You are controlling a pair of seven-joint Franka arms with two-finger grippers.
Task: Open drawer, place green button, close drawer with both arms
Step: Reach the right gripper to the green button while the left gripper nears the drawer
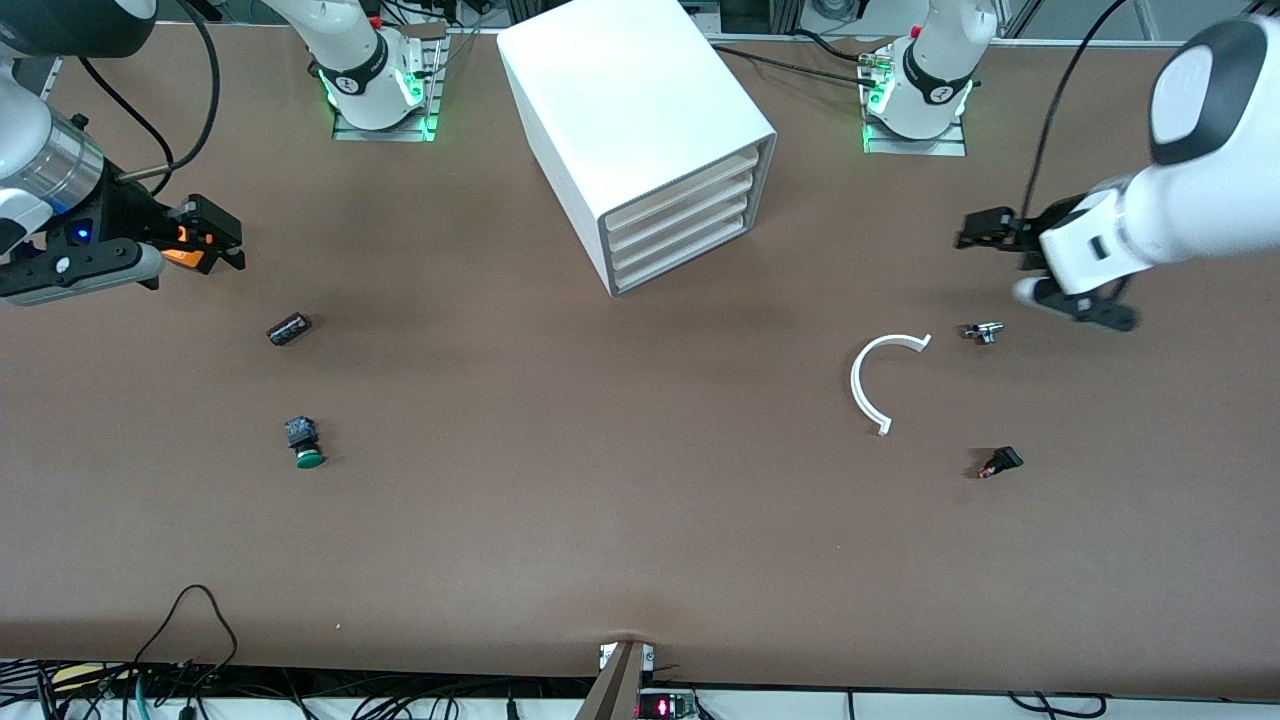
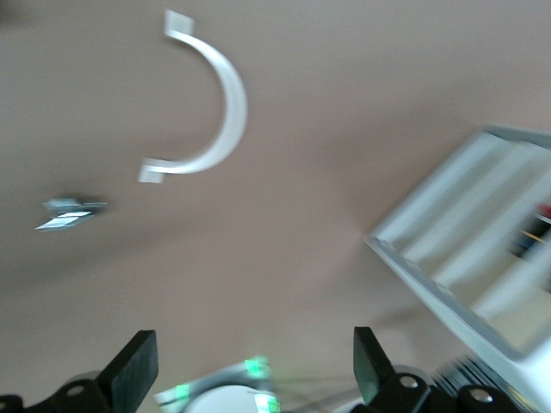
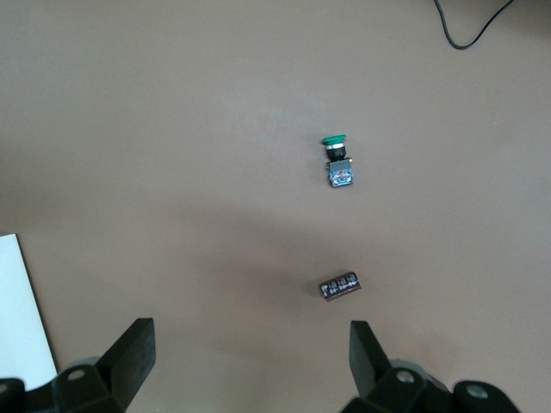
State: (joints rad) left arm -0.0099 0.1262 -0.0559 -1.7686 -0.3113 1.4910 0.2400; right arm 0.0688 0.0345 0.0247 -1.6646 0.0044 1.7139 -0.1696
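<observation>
Drawer point(image 1: 682, 258) sits closed; green-capped button point(image 1: 303, 443) lies at the cabinet's point(image 1: 640, 130) eight o'clock. Right gripper point(image 3: 250, 361) and left gripper point(image 2: 250, 366) hover, fingers apart.

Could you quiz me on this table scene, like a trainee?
1. True or false: all four drawers of the cabinet are shut, including the bottom drawer.
2. Which lies nearer the front camera, the button or the dark cylinder?
3. Is either claw holding anything? A) left claw only B) right claw only C) neither

Key: 1 true. 2 the button. 3 C; both are open over bare table.
</observation>
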